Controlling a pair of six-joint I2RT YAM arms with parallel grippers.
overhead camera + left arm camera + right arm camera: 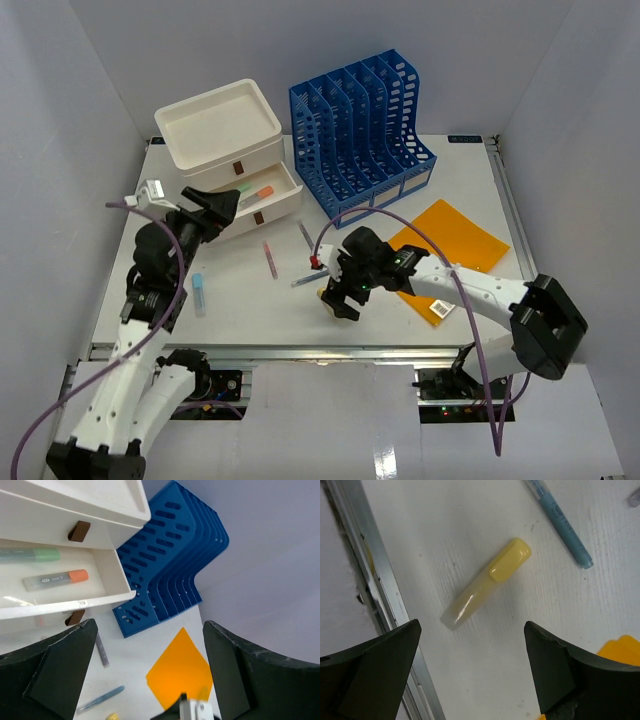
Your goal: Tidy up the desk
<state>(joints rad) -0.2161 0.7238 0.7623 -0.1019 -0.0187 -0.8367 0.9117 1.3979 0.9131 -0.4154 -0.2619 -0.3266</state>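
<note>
The white desk [230, 325] holds scattered pens. My right gripper [340, 302] is open and hovers just above a yellow highlighter [325, 293] near the front edge. In the right wrist view the highlighter [485, 582] lies diagonally on the desk, ahead of the open gripper [470, 680] and not between the fingers. My left gripper [222, 205] is open and empty, held in front of the white drawer box's open lower drawer [262, 195]. The left wrist view shows a green marker [30, 555] and an orange-capped marker [55, 579] in that drawer [112, 587].
A blue file organizer [360, 130] stands at the back. An orange sheet [450, 245] lies at the right with a small white label [440, 308] on it. A pink pen [270, 258], grey pen [305, 236], blue pen [305, 281] and light blue marker [198, 293] lie loose. The metal rail [370, 595] runs close by.
</note>
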